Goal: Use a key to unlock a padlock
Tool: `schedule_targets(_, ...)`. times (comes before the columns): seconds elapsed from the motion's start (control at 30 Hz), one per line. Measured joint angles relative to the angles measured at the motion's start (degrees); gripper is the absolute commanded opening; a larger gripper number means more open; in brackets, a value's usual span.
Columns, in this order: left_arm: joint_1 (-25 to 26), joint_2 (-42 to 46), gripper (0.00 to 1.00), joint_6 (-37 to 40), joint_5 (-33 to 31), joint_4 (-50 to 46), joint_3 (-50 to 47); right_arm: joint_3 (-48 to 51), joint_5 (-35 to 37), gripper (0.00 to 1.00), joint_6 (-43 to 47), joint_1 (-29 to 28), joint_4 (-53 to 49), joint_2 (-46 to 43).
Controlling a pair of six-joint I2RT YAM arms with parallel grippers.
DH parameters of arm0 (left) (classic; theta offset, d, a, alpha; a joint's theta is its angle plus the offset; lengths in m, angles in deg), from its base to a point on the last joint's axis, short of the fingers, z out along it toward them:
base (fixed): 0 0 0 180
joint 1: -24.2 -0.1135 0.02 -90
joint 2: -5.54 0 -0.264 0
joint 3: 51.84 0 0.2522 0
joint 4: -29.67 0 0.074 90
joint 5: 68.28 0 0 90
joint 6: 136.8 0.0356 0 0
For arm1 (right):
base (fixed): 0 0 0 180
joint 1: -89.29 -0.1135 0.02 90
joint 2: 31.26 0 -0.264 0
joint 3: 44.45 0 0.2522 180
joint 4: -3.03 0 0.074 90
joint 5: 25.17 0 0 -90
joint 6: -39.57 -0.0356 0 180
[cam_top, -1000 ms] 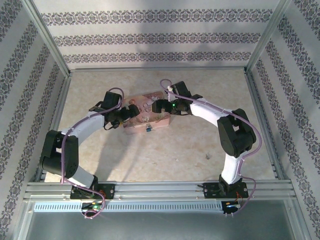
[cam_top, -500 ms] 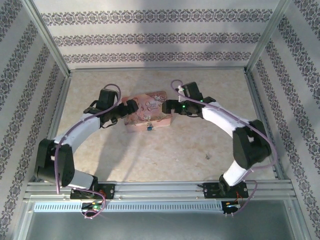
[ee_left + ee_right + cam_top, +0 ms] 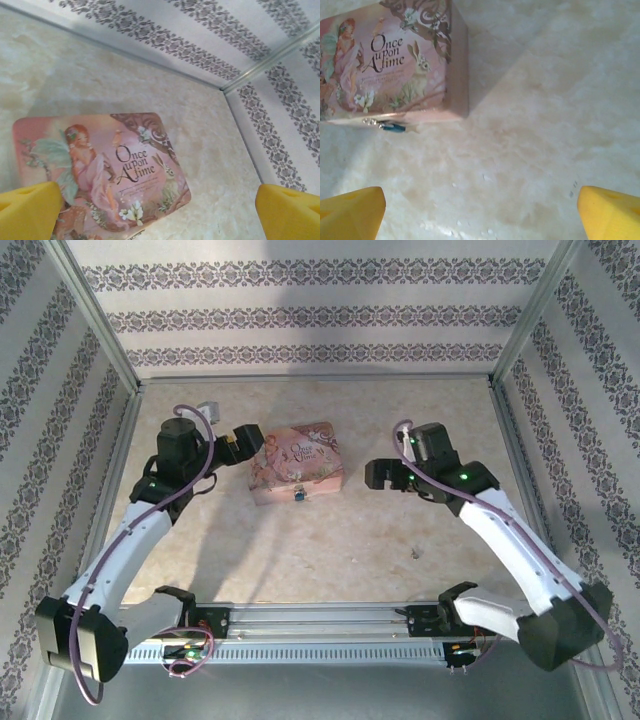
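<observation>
The pink illustrated box (image 3: pixel 297 462) lies flat at the table's middle back. The tiny bluish padlock (image 3: pixel 299 496) hangs at its near side, and it shows as a teal speck (image 3: pixel 394 128) below the box (image 3: pixel 395 60) in the right wrist view. I cannot make out the key. My left gripper (image 3: pixel 250 440) hovers just left of the box, open, its yellow fingertips (image 3: pixel 30 210) wide apart above the lid (image 3: pixel 100 170). My right gripper (image 3: pixel 378 475) sits to the right of the box, open, with bare table between its fingertips (image 3: pixel 610 212).
A tiny dark speck (image 3: pixel 415 554) lies on the marble table (image 3: pixel 330 540) right of centre. Patterned walls with metal rails (image 3: pixel 310 377) close in the back and both sides. The arm bases stand on the rail at the near edge (image 3: pixel 320 618).
Both grippers have drawn back from the box, the left one to the left and the right one to the right. The box lies uncovered and still.
</observation>
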Motion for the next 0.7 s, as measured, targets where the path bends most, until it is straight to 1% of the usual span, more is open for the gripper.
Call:
schedule_targets(0.13,3.17,-0.31,0.99,1.88,0.46,2.19,0.04,-0.28,1.55,0.98,-1.07,0.98,-8.59,-4.46)
schedule_targets(0.27,5.18,-2.14,0.99,3.10,0.63,4.52,0.15,-1.09,2.73,0.96,-2.49,2.08,-17.77,-5.33)
schedule_targets(0.4,5.86,-3.72,0.99,3.91,0.26,6.43,0.15,-0.76,2.56,0.90,-4.66,2.58,-25.11,-7.10)
schedule_targets(0.47,5.92,-4.20,0.99,4.13,0.13,6.93,0.15,0.63,1.84,0.87,-6.01,2.58,-26.93,-8.44)
schedule_targets(0.57,5.92,-4.44,0.99,4.28,-0.22,7.26,0.15,4.81,0.39,0.87,-7.65,2.58,-28.87,-9.05)
schedule_targets(0.7,5.92,-4.42,0.99,4.28,-0.76,7.87,0.02,10.25,-1.27,0.82,-9.11,2.51,-29.27,-6.62)
